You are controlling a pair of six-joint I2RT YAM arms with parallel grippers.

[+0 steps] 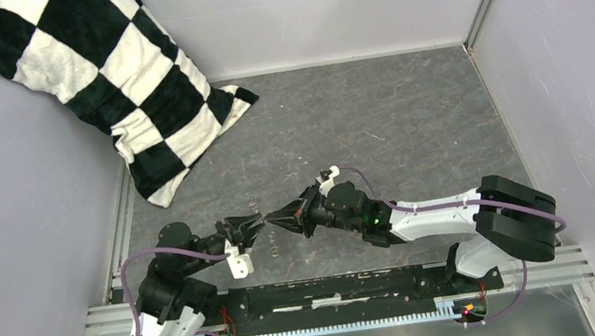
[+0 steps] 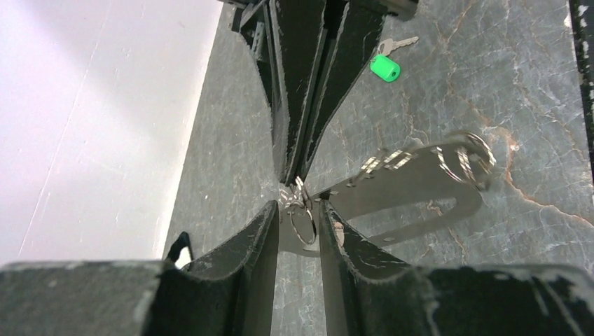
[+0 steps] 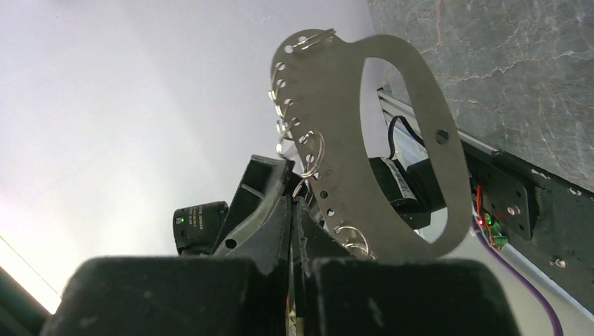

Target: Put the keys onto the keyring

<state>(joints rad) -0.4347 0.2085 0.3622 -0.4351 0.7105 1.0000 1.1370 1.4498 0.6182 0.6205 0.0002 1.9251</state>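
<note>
The keyring point(image 2: 413, 183) is a large flat silvery loop with small rings along one edge, held up off the table. It also fills the right wrist view point(image 3: 329, 140). My right gripper point(image 3: 294, 203) is shut at the loop's ringed edge, with something thin between its fingers. My left gripper point(image 2: 298, 206) meets it tip to tip, jaws apart on either side of a small ring at the loop's end. In the top view the left gripper point(image 1: 259, 222) and the right gripper point(image 1: 271, 220) touch noses. The key point(image 2: 384, 67), with a green head, lies on the table beyond, free.
A black-and-white checked pillow point(image 1: 117, 79) leans in the back left corner. Grey walls close in the dark stone-patterned table point(image 1: 392, 121) on three sides. A metal rail point(image 1: 336, 289) runs along the near edge by the arm bases.
</note>
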